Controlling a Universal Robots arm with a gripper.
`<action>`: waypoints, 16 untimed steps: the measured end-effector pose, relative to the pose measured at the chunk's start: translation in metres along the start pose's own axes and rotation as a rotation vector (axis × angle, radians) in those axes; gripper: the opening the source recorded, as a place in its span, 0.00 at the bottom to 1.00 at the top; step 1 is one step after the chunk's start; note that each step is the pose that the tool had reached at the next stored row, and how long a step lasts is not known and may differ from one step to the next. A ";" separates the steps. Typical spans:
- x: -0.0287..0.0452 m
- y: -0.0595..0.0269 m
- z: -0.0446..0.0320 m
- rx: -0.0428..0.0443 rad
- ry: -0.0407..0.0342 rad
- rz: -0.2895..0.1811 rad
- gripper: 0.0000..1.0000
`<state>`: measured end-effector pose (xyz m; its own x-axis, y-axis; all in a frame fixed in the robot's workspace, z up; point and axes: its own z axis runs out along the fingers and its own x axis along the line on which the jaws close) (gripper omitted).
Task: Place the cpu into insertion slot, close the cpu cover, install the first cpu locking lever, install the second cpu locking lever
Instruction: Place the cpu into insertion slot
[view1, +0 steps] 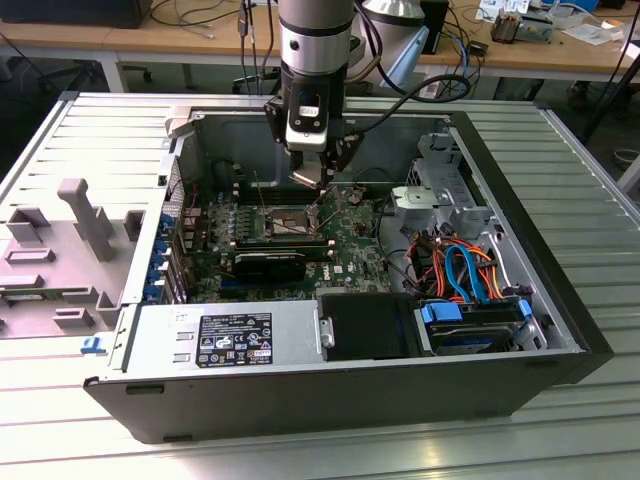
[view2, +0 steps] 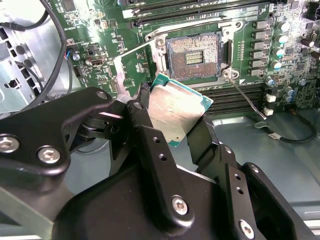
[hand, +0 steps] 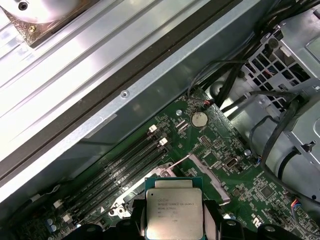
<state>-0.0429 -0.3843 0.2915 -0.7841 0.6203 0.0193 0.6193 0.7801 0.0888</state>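
Slatted bench (view1: 585, 170), open computer case (view1: 330, 400): the gripper (view2: 171, 120) clamps the cpu (view2: 180, 107) by its edges, near the insertion slot (view2: 196, 52) (contacts bare); a skewed descent might bend them.

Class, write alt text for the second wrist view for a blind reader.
An end effector grips the cpu by two edges, near the empty insertion slot on a green motherboard. The cpu cover stands open beside it.
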 end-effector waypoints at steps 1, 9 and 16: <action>0.0000 0.0000 0.0000 0.0000 -0.0001 0.001 0.55; 0.0000 0.0000 0.0001 -0.0002 -0.0008 0.009 0.55; 0.0000 0.0000 0.0002 -0.0003 -0.0013 0.016 0.55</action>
<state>-0.0429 -0.3843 0.2913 -0.7743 0.6325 0.0193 0.6315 0.7703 0.0888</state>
